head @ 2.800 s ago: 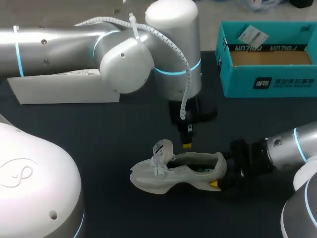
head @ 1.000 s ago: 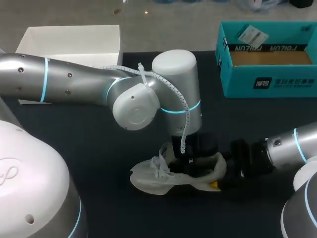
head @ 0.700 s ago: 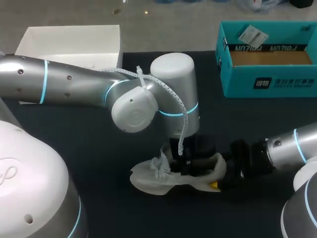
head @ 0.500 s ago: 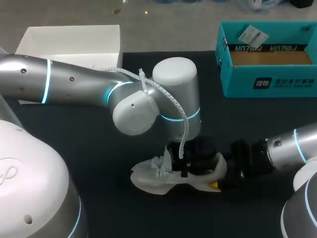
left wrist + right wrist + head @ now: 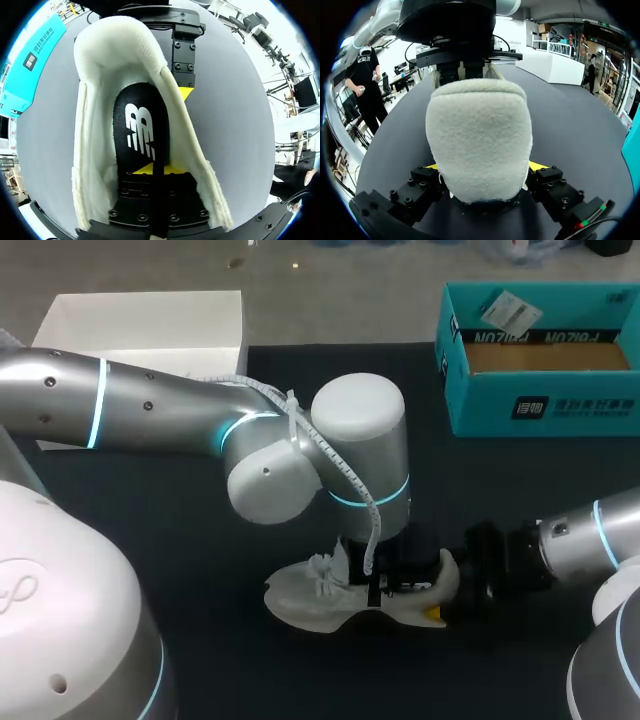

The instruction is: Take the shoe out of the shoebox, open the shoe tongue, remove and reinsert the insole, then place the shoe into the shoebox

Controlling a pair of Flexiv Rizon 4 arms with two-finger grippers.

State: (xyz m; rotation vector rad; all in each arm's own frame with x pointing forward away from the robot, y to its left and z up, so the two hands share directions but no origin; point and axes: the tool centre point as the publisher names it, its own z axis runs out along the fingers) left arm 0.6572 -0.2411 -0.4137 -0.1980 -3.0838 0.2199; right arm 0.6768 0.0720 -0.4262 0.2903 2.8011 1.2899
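Left tool [image 5: 150, 171] sits inside the shoe [image 5: 300, 602]; right tool [image 5: 485, 170] clamps its heel [image 5: 477, 135].

My head camera sits above and behind, looking down on the dark grey table [image 5: 250, 670] from well off. My left wrist camera points straight down into the cream fleece-lined shoe [image 5: 95, 130], very close. My right wrist camera looks slantwise down at the heel of that shoe [image 5: 477, 135], also close. All three views share the shoe [image 5: 305, 602].
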